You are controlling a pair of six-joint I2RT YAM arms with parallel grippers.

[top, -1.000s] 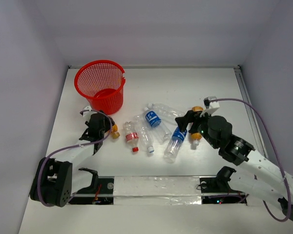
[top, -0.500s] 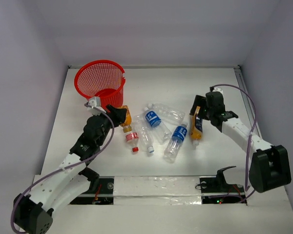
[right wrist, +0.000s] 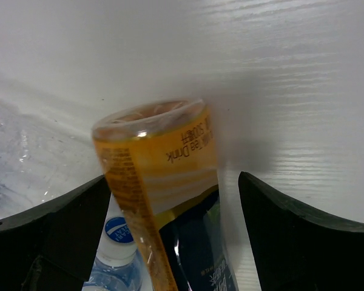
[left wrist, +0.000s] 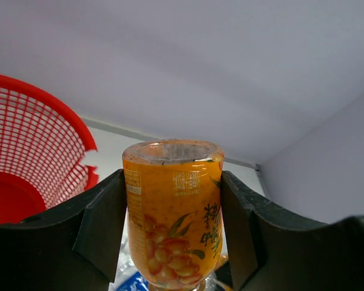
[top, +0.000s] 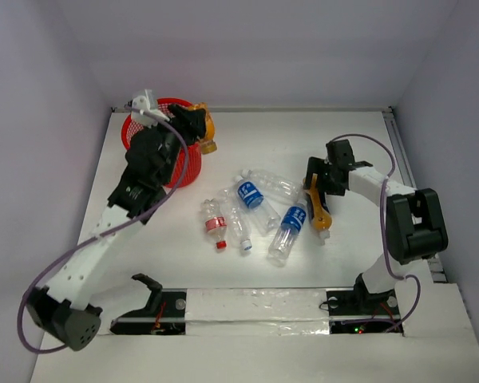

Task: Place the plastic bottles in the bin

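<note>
My left gripper [top: 198, 126] is shut on an orange bottle [top: 204, 129] and holds it in the air at the right rim of the red mesh bin [top: 188, 165]. In the left wrist view the orange bottle [left wrist: 173, 212] is clamped between both fingers, with the bin [left wrist: 30, 145] to the left and below. My right gripper [top: 314, 190] is open and straddles a yellow-orange tea bottle [top: 319, 214] lying on the table; in the right wrist view that bottle [right wrist: 161, 176] sits between the spread fingers with a gap on the right. Several clear bottles lie mid-table, one with a red label [top: 215, 226] and two with blue labels [top: 251, 194] [top: 287, 227].
Grey walls close in the white table on three sides. A metal rail [top: 407, 171] runs along the right edge. A taped strip and the arm mounts [top: 255, 303] line the near edge.
My left arm has lifted the orange bottle from the table up and back to the bin's rim. My right gripper has swung over the tea bottle and lowered around it.
</note>
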